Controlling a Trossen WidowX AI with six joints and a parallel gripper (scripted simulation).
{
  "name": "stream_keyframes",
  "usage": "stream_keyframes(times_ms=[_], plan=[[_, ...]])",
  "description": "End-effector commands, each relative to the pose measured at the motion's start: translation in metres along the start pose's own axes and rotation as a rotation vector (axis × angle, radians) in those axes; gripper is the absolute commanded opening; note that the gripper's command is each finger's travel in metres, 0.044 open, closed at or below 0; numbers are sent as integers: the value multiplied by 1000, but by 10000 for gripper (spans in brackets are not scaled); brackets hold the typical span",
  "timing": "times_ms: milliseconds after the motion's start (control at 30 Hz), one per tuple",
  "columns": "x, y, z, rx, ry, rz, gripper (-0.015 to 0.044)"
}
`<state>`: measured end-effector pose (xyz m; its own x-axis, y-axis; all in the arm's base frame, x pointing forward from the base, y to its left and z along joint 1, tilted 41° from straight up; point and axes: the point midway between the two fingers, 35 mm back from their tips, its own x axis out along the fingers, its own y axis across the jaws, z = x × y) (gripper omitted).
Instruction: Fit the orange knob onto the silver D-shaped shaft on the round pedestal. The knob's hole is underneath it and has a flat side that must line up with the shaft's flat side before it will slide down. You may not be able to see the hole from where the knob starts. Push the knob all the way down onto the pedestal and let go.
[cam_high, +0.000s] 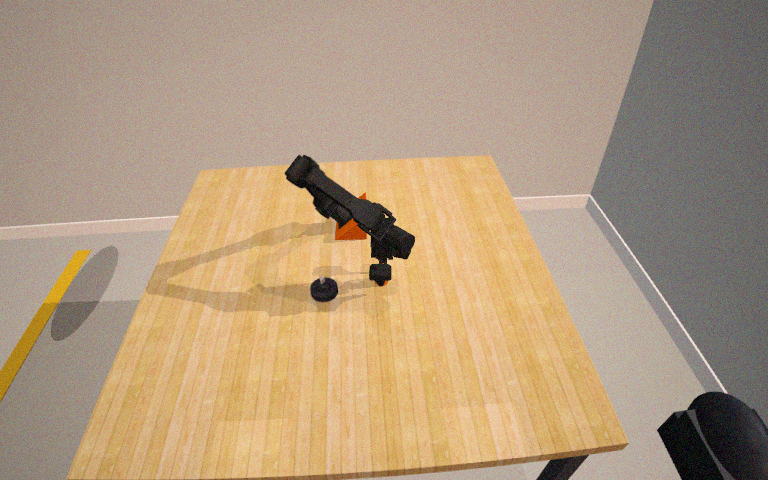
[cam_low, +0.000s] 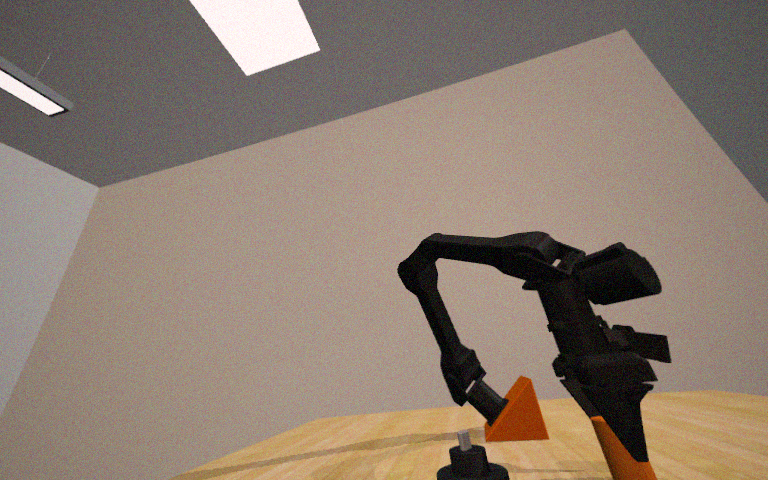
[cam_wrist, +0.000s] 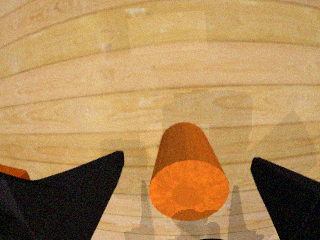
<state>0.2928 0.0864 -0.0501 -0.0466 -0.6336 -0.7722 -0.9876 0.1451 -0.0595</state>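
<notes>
The orange knob (cam_high: 385, 282) (cam_low: 627, 461) (cam_wrist: 189, 182) is a plain cylinder standing upright on the table. Its underside hole is hidden. My gripper (cam_high: 380, 280) (cam_low: 620, 438) (cam_wrist: 188, 161) is open and points down at the knob, with one finger on each side and a gap to both in the wrist view. Nothing is held. The black round pedestal (cam_high: 324, 292) (cam_low: 469, 463) stands to the left of the knob in the top and exterior views. Its silver shaft (cam_high: 322, 280) (cam_low: 463, 440) sticks up bare; I cannot tell which way its flat side faces.
An orange wedge (cam_high: 351, 232) (cam_low: 526, 418) (cam_wrist: 12, 172) sits at the arm's base, behind the pedestal and knob in the top view. The wooden table (cam_high: 339, 384) carries everything. The arm's shadow falls across the pedestal area.
</notes>
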Motion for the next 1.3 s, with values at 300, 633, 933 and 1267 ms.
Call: stream_keyframes(times_ms=[300,633,933,1267], plan=[[22,2,-2,-3,6,1,440],[23,2,-2,-3,6,1,230],[23,2,-2,-3,6,1,111],[-3,-3,1,-4,3,1,0]])
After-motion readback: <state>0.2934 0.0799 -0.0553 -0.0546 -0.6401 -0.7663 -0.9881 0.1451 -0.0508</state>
